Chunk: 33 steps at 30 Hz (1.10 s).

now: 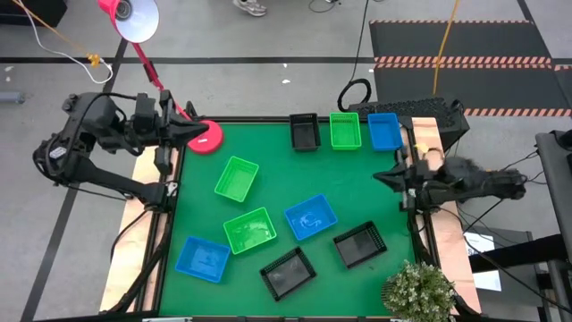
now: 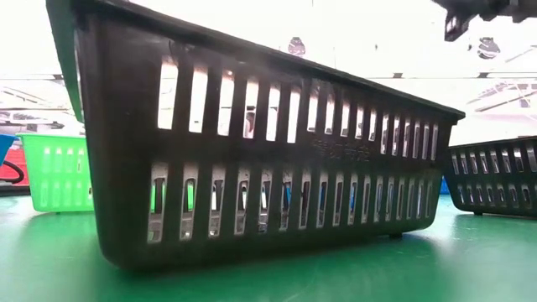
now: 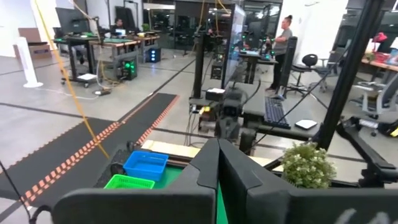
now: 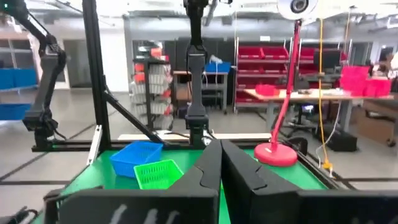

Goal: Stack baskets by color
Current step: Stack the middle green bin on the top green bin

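Both pincers pressed together, holding nothing: left pincer and right pincer are hovering at table edges; baskets are lying well apart between them.

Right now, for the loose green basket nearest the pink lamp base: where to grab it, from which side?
Probably a top-down pinch on one long wall's rim. The green basket sits upright, open side up and skewed on the green mat, with free space around it. The left gripper, shut near the lamp base, is closest.

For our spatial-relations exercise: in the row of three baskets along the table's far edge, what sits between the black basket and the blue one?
A green basket sits between the black basket and the blue basket, side by side, seen in the high view.
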Motion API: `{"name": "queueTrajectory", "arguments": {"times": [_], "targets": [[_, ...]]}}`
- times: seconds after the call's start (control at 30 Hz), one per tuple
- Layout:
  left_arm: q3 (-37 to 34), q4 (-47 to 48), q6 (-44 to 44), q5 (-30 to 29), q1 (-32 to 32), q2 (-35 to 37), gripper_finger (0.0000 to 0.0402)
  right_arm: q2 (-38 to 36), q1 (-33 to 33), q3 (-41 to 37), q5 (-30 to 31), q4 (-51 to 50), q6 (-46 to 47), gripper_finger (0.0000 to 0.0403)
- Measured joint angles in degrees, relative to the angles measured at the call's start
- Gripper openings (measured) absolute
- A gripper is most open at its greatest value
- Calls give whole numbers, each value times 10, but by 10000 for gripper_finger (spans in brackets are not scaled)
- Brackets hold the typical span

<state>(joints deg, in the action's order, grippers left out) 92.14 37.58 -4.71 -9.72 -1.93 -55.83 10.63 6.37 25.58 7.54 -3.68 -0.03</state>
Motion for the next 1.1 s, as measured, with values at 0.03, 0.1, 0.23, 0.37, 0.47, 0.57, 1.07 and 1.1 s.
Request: {"name": "queueTrajectory", "arguments": {"times": [0.03, 0.1, 0.23, 0.37, 0.47, 0.57, 1.07, 1.1], "targets": [[0, 0, 0, -4, 0, -1, 9, 18, 0, 32, 0, -15, 0, 0], [0, 0, 0, -9, 0, -3, 17, 55, 0, 98, -1, -64, 0, 0], [0, 0, 1, -9, 0, -8, 22, 142, 0, 237, -1, -164, 0, 0], [0, -1, 25, -9, 0, -12, 12, 224, 0, 379, -1, -244, -3, 0], [0, 0, 33, -9, 0, -13, 3, 285, 0, 479, 1, -296, -24, 0], [0, -1, 34, -9, 0, -18, 8, 341, 0, 575, 10, -347, -44, 0], [0, 3, 74, -12, 0, -27, 22, 565, -1, 920, 96, -419, 28, 0], [0, 1, 77, -19, 0, -27, 19, 569, -1, 920, 103, -420, 45, 0]]}}
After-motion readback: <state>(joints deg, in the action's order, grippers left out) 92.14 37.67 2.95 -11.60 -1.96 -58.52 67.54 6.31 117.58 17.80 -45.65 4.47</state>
